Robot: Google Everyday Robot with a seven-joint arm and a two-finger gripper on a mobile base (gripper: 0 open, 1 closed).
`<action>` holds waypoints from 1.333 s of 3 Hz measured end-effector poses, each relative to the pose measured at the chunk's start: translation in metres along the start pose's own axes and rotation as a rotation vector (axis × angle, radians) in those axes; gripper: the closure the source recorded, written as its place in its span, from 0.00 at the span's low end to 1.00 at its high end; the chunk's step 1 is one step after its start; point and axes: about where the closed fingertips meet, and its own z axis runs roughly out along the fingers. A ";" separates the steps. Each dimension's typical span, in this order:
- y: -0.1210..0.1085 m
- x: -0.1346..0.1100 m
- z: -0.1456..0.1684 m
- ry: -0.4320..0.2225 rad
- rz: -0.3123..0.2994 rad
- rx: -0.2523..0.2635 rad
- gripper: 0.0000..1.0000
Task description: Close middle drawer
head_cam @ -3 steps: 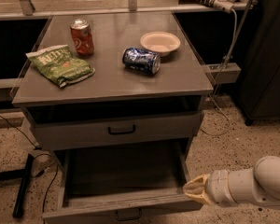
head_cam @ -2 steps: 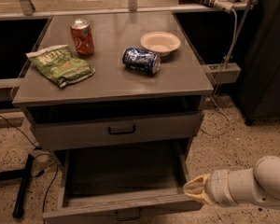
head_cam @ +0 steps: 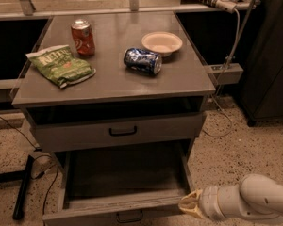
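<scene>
The middle drawer (head_cam: 108, 205) is seen pulled far out of the grey cabinet (head_cam: 113, 86), its dark interior exposed and apparently empty, its front board lying along the bottom of the camera view with the small black handle (head_cam: 129, 216) partly cut off by the edge. Above it, the upper drawer (head_cam: 85, 134) is seen almost flush with the cabinet. The gripper (head_cam: 190, 204) is found low on the right, at the right front corner of the open drawer, carried on a pale arm (head_cam: 254, 202) that enters from the right. Its fingers appear to be drawn close together into a narrow wedge, and nothing is held in them; whether the tip already touches the drawer front cannot be told. The step in hand is judged to be the push. It is best done with the closed tip laid flat against the outer face of the front board, and the force directed straight back towards the cabinet. Because contact is made near one corner, the drawer may be skewed and jammed on its runners; a point nearer the handle is to be preferred, and the push should be made slowly and evenly. The red can (head_cam: 82, 36), the blue can (head_cam: 142, 61) lying on its side, the bowl (head_cam: 162, 43) and the chip bag (head_cam: 61, 66) on top should be left undisturbed.
</scene>
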 end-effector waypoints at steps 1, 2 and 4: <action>0.008 0.027 0.035 0.009 -0.003 -0.019 1.00; 0.011 0.044 0.069 0.023 -0.018 -0.033 1.00; 0.011 0.045 0.073 0.022 -0.016 -0.034 0.60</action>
